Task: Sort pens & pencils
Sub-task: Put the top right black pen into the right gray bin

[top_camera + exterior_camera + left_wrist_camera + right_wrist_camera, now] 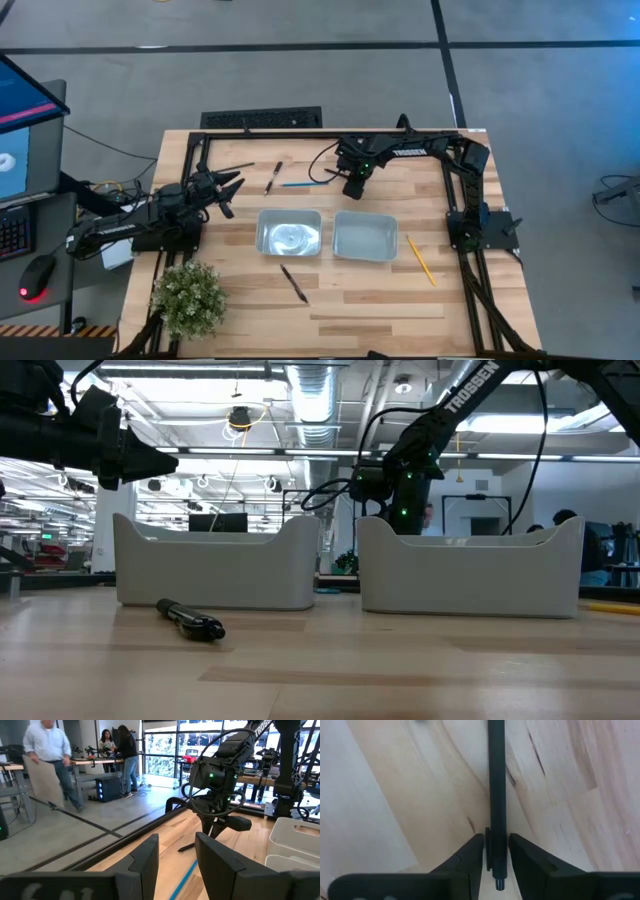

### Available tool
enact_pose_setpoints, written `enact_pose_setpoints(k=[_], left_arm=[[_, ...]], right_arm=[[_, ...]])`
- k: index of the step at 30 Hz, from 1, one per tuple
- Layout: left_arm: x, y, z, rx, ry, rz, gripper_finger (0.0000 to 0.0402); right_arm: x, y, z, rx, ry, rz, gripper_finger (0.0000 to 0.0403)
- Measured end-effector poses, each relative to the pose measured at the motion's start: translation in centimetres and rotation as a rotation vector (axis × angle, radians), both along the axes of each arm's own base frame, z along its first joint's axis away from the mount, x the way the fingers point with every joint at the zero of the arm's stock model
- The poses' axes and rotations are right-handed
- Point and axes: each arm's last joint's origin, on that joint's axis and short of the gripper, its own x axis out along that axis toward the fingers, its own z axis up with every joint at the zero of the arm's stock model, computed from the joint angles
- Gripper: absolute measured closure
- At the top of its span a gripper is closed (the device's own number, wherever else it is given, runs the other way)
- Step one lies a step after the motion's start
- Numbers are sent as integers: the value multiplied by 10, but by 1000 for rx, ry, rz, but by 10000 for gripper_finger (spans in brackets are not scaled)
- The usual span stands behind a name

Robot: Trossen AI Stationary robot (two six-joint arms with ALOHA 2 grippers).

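Pale wooden table (370, 300), busy lab behind it with people standing around a workbench. Right gripper (496, 855) is down at the far side of the table, fingers set either side of a black pen (496, 785) lying on the wood, close against it but whether they pinch it I cannot tell. Just beside it lies the light blue pencil (296, 184), then another dark pen (271, 178). Nearer, two grey trays (290, 234) sit side by side. A yellow pencil (420, 260) lies right of them, one more pen (294, 283) in front. Left gripper (176, 857) hovers at the left edge, fingers parted, holding nothing.
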Motion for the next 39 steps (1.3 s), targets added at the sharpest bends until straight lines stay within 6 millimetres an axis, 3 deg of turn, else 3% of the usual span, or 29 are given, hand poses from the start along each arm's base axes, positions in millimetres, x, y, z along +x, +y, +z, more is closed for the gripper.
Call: enact_pose_setpoints(k=[11, 20, 26, 39], left_arm=[[0, 0, 0, 0, 0, -10, 283], [0, 0, 0, 0, 0, -10, 283], [0, 0, 0, 0, 0, -10, 283], [0, 0, 0, 0, 0, -10, 283]], right_arm=[[0, -1, 0, -3, 1, 1, 217], [2, 2, 0, -13, -6, 30, 205], [1, 2, 0, -4, -4, 25, 229], [2, 3, 0, 41, -22, 39, 331]])
